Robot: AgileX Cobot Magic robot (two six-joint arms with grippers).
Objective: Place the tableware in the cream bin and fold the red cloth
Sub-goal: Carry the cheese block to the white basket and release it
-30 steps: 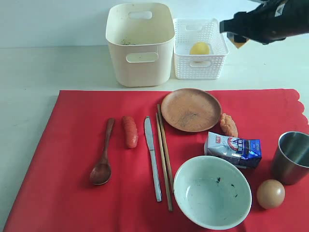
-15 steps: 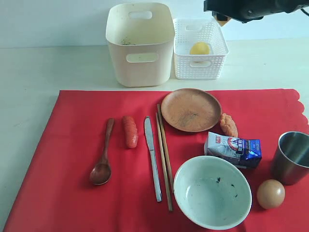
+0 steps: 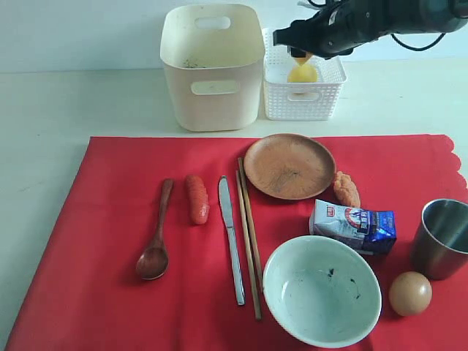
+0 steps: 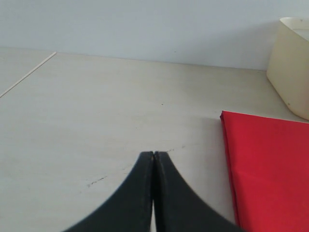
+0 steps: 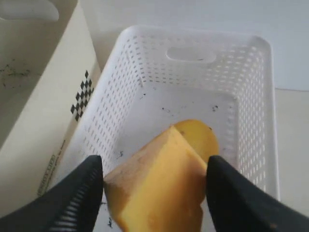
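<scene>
Swung leftward along the top of the frame from the upper right corner, the right gripper [image 3: 301,48] now hangs over the white lattice basket [image 3: 322,99]. Its jaws are spread wide and clamped on a yellow wedge-shaped block [image 5: 154,188], just above the round yellow fruit [image 3: 303,73] lying inside.

Outside the exterior view, the left gripper [image 4: 153,193] sits clenched and empty above bare tabletop beside an edge of the red cloth [image 3: 110,219]. The cream bin [image 3: 212,110] stands at upper centre, with no tableware showing in it. Across the flat, unfolded cloth lie, left to right, the wooden spoon [image 3: 155,234], steel table knife [image 3: 231,238], chopsticks [image 3: 248,234], brown plate [image 3: 289,166], pale bowl [image 3: 322,289] and steel cup [image 3: 442,238].

Clearing away a non-tableware item appears to be the step in hand. The next move calls for releasing the wedge into the basket, then reaching down to the cloth for a first piece of tableware.
</scene>
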